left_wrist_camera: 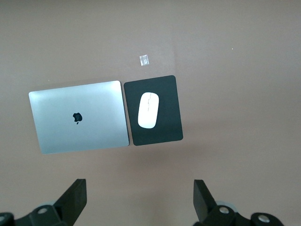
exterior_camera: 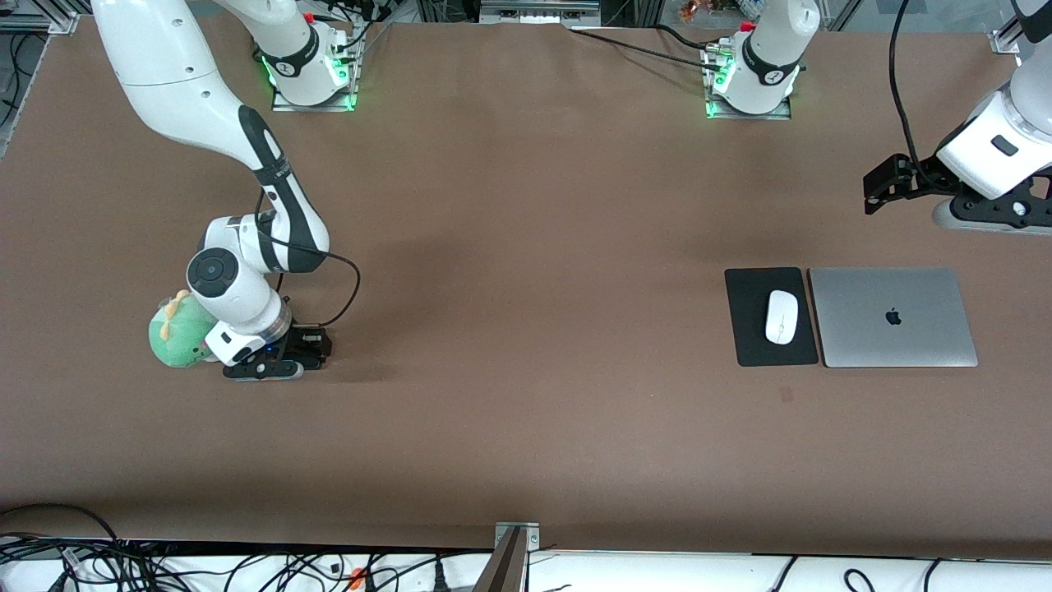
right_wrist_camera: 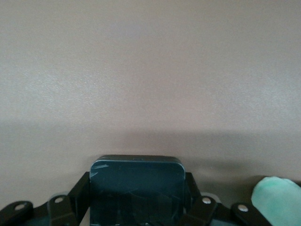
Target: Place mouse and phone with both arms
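Two arms share the table (exterior_camera: 526,460), and each wrist view tells us something the front view withholds. In the right wrist view we see the phone (right_wrist_camera: 137,188), a dark slab with rounded corners, clamped between the fingers of the right gripper (right_wrist_camera: 136,195); from the front the right gripper (exterior_camera: 283,355) sits low at the table toward the right arm's end, and the phone itself is hidden there. One green plush toy (exterior_camera: 177,331) sits just beside that wrist.

The left gripper (exterior_camera: 883,187) hangs in the air above the table near the left arm's end, jaws spread wide with nothing between them; its fingers (left_wrist_camera: 75,197) frame the left wrist view.

One white mouse (exterior_camera: 782,316) lies on one black mouse pad (exterior_camera: 748,329), beside one closed silver laptop (exterior_camera: 892,316). The laptop bears an apple logo; we read no writing. Only the left wrist view shows a small pale tag (left_wrist_camera: 144,60) on the table near the pad.
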Controlling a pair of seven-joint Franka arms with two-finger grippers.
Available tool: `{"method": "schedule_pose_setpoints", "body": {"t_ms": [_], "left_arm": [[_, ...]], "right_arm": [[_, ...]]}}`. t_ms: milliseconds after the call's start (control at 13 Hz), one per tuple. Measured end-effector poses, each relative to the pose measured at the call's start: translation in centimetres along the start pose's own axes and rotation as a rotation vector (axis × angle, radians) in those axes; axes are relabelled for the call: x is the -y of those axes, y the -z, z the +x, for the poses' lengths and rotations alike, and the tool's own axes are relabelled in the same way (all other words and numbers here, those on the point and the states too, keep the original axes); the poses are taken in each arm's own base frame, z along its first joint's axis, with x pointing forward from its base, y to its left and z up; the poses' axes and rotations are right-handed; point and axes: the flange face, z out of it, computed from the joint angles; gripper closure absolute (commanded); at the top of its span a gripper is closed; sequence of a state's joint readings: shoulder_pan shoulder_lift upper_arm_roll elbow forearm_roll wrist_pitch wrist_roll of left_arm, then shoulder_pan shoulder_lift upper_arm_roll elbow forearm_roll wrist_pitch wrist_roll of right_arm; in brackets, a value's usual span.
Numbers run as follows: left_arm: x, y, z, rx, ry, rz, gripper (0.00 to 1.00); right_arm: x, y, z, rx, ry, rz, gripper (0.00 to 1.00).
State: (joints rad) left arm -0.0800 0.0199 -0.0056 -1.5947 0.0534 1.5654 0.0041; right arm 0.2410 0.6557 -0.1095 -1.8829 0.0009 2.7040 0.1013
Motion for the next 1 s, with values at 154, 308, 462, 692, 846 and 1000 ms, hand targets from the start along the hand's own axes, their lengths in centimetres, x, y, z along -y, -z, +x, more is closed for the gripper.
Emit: {"method": "schedule_pose_setpoints", "body": {"t_ms": [154,308,462,692,846,1000], "left_arm": [[0.0,0.1,0.0,-0.002,0.0,0.0,0.0],[0.0,0.3,0.0,-0.006,0.001,0.0,0.0],[0.1,0.3,0.0,-0.007,0.001,0.0,0.0],[0.1,0.3,0.0,-0.007,0.002,0.0,0.0],[0.1,0.3,0.0,-0.007,0.002,0.0,0.0],[0.1,0.3,0.0,-0.008,0.002,0.0,0.0]], "right_arm": [[0.0,0.0,-0.1,-0.004,0.001,0.001,0.0],[0.1,0.1,-0.1,-0.005,0.001,0.002,0.0],[0.1,0.8,0.2,-0.015,0.002,0.005,0.0],[0.1,3.1,0.9,-0.02,-0.017,0.019,0.0],[0.0,6.0,2.0,0.001,-0.051,0.045,0.0],[-0.3,9.9,3.7,0.005,-0.051,0.071,0.0]]}}
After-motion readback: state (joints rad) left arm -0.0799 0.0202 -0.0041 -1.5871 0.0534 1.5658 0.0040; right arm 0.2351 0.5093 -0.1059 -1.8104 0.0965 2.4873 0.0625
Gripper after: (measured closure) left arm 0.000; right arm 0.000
